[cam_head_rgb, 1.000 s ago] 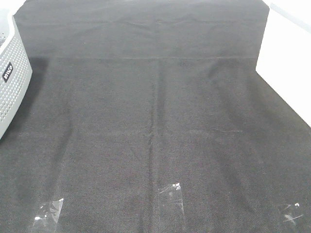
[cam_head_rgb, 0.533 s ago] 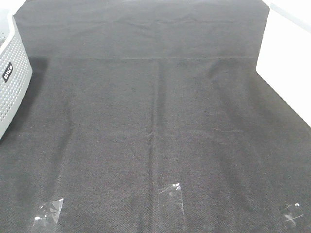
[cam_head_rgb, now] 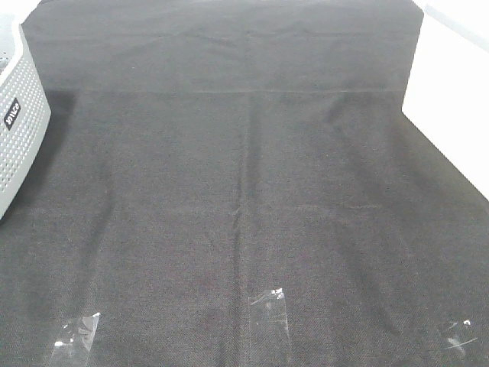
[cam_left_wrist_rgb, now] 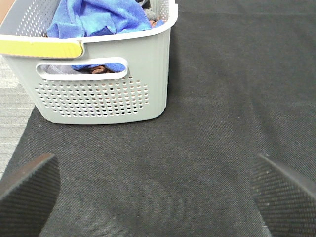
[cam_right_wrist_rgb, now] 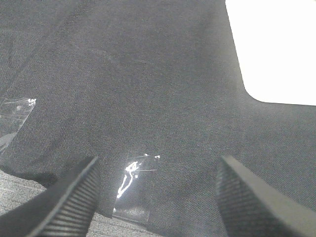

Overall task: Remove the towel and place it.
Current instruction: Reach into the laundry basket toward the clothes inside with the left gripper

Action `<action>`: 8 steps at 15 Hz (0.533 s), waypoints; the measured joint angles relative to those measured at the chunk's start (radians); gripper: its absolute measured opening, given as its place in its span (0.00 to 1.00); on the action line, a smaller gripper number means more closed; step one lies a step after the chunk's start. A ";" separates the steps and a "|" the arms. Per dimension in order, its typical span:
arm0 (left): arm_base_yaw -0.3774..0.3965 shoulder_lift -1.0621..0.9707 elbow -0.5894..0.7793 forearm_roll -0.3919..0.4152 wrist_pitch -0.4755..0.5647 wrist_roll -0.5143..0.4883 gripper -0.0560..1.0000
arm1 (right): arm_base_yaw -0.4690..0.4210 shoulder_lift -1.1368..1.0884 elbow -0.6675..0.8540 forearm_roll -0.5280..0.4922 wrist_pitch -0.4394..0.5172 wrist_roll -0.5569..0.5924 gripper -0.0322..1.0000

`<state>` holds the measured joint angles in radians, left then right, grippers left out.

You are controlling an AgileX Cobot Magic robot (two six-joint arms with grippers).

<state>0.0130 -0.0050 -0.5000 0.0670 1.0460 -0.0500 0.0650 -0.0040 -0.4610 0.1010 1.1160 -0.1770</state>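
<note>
The royal-blue fuzzy towel (cam_left_wrist_rgb: 94, 17) lies bunched inside a grey perforated basket (cam_left_wrist_rgb: 94, 96), seen in the left wrist view. The basket's side also shows at the left edge of the exterior high view (cam_head_rgb: 17, 115); the towel is hidden there. My left gripper (cam_left_wrist_rgb: 158, 197) is open and empty, fingers spread wide, well above the black cloth some way short of the basket. My right gripper (cam_right_wrist_rgb: 158, 202) is open and empty over the black cloth near its front edge. Neither arm shows in the exterior high view.
A black cloth (cam_head_rgb: 244, 191) covers the table. Strips of clear tape (cam_head_rgb: 269, 306) hold its front edge, one also in the right wrist view (cam_right_wrist_rgb: 131, 173). A white board or bin is on the cloth at the right. Other dark items lie under the towel in the basket.
</note>
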 joint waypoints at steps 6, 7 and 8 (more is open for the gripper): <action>0.000 0.222 -0.213 0.001 0.104 0.338 0.99 | 0.000 0.000 0.000 0.000 0.000 0.000 0.67; 0.000 0.305 -0.279 0.001 0.123 0.424 0.99 | 0.000 0.000 0.000 0.000 0.000 0.000 0.67; 0.000 0.400 -0.334 0.002 0.137 0.516 0.99 | 0.000 0.000 0.000 0.000 0.000 0.000 0.67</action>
<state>0.0130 0.3950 -0.8340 0.0690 1.1830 0.4660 0.0650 -0.0040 -0.4610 0.1010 1.1160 -0.1770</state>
